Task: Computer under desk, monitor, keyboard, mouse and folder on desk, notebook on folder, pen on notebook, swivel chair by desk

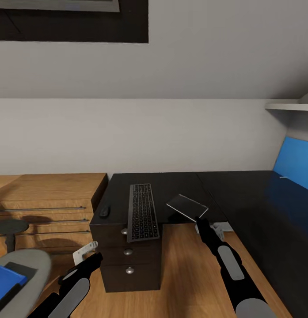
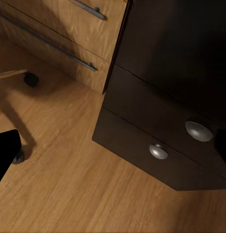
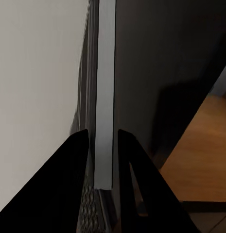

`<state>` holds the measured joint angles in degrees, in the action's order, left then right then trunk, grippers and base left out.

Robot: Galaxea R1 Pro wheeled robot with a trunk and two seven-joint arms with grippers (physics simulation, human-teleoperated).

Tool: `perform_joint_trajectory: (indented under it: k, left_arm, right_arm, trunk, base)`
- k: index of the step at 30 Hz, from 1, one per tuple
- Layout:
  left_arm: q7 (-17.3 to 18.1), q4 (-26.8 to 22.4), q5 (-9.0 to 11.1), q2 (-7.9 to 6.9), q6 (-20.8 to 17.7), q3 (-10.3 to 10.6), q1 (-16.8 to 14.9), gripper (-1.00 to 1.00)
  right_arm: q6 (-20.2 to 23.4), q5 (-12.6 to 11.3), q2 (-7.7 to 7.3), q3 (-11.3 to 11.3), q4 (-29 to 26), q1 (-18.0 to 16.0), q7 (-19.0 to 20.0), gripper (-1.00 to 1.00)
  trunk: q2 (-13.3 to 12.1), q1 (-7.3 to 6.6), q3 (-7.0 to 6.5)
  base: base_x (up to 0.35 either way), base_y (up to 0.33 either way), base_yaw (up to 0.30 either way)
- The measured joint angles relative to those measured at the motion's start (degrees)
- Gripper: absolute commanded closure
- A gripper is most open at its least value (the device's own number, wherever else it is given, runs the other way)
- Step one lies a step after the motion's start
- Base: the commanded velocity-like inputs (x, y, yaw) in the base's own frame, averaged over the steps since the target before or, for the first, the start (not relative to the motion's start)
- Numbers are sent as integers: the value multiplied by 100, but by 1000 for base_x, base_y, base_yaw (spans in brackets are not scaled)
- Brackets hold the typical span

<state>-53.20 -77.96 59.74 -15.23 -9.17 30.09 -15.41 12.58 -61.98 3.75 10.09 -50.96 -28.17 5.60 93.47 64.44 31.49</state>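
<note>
My right gripper [image 1: 200, 219] is shut on the notebook [image 1: 187, 206], a grey slab held tilted just above the front edge of the black desk [image 1: 233, 190]. In the right wrist view the notebook's pale edge [image 3: 104, 97] stands between the two black fingers [image 3: 74, 170]. The keyboard [image 1: 142, 212] lies lengthwise on the desk's left end, and the small black mouse [image 1: 104, 211] is to its left. My left gripper [image 1: 85, 251] hangs open and empty in front of the three-knob drawer unit [image 1: 129, 260]. At the bottom left, the blue folder [image 1: 5, 282] lies on the grey swivel chair [image 1: 32, 265].
A light wooden drawer chest [image 1: 47, 198] stands against the wall left of the desk. The desk's blue rear panel [image 1: 295, 163] rises at the right, with a white shelf [image 1: 288, 106] above it. Wooden floor [image 1: 189, 274] runs under the desk. The drawer knobs [image 2: 199, 131] are close to my left gripper.
</note>
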Motion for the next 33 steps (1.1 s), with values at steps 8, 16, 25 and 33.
perform_joint_trajectory:
  k: [8,16,25,33]
  left_arm:
    - [-9,-137,8,0,-4,-21,0,-100]
    - [-15,-166,30,-1,-5,-27,0,-100]
    - [-15,-168,35,0,-5,-25,0,-100]
    - [-15,-167,37,0,-4,-30,0,-100]
  right_arm:
    - [0,-31,19,5,0,0,-311,100]
    - [0,-138,15,7,0,0,-360,100]
    - [-1,-172,14,7,-4,-1,-366,100]
    - [7,-244,9,20,-17,-3,-287,100]
  trunk:
    - [119,66,53]
    - [440,241,197]
    - [801,439,358]
    - [1004,549,448]
  base:
    - [6,5,0]
    - [0,0,0]
    - [0,0,0]
    - [0,0,0]
